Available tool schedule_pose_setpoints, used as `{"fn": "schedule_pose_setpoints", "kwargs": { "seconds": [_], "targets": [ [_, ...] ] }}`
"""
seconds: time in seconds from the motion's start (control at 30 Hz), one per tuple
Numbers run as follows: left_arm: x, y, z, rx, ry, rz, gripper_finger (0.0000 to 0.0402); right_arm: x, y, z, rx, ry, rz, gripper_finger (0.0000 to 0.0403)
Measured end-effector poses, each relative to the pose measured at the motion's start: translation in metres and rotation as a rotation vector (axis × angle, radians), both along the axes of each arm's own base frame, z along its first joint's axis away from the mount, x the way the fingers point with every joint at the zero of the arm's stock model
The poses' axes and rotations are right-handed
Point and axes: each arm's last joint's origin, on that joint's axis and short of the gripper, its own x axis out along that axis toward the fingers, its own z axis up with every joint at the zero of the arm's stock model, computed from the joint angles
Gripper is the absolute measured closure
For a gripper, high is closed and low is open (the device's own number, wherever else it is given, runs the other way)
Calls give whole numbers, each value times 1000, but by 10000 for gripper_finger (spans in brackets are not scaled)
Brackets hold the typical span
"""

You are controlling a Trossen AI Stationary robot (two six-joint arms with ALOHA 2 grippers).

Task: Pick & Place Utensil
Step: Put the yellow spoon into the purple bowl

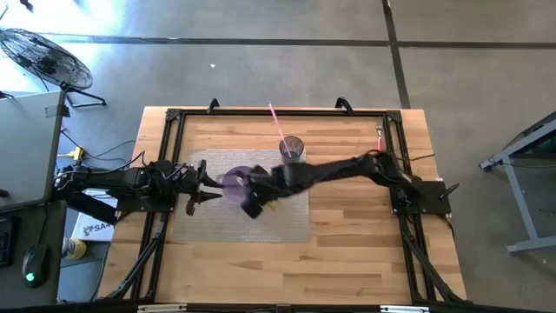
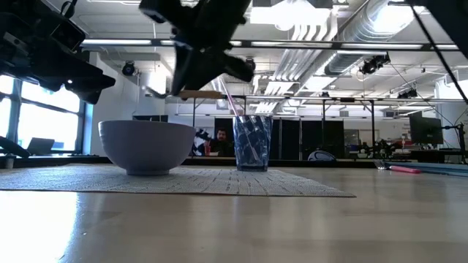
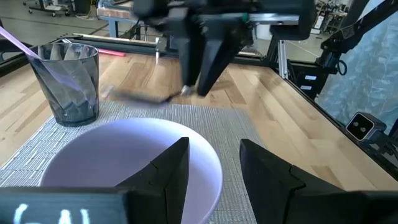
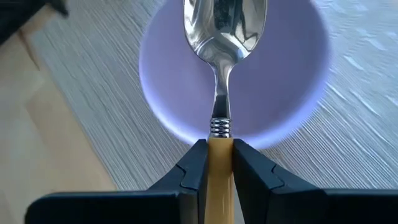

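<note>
A lilac bowl (image 1: 234, 180) stands on a grey placemat (image 1: 287, 217); it also shows in the low view (image 2: 146, 146). A clear glass (image 1: 292, 149) with a pink straw stands beyond it. My right gripper (image 4: 219, 146) is shut on a spoon (image 4: 224, 25) with a yellow handle and hovers above the bowl, the spoon's metal end over the bowl's inside. My left gripper (image 3: 214, 149) is open and empty, just on the left of the bowl (image 3: 124, 162), above its rim. My right gripper pinches the spoon's yellow handle (image 4: 219, 155) between its two fingers, close to the ringed metal collar. The fingers point down across the handle, and the spoon's metal end reaches forward past them. The spoon is lifted clear, its metal end above the bowl.
The glass (image 2: 252, 142) stands close to the right of the bowl on the placemat. A pink thing (image 1: 380, 137) lies near the table's far right. A black frame (image 1: 174, 117) runs round the table. Bare wood (image 1: 356, 235) lies on the near right.
</note>
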Motion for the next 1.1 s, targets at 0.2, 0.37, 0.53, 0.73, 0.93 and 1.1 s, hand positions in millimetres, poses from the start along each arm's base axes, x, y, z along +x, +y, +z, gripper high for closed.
{"fn": "schedule_pose_setpoints", "kwargs": {
  "seconds": [0.2, 0.37, 0.53, 0.73, 0.93, 1.1],
  "targets": [
    [0, 0, 0, 0, 0, 0, 262, 31, -41, -20, 154, 3, 52, 350],
    [0, 0, 0, 0, 0, 0, 262, 37, -52, -31, 252, 15, 106, 348],
    [0, 0, 0, 0, 0, 0, 262, 35, -56, -35, 282, 33, 95, 340],
    [0, 0, 0, 0, 1, 0, 262, 35, -63, -35, 275, 39, 58, 340],
    [0, 0, 0, 0, 0, 0, 262, 35, -62, -35, 276, 40, 63, 330],
    [0, 0, 0, 0, 0, 0, 262, 35, -63, -35, 264, 38, 56, 316]
  ]
}}
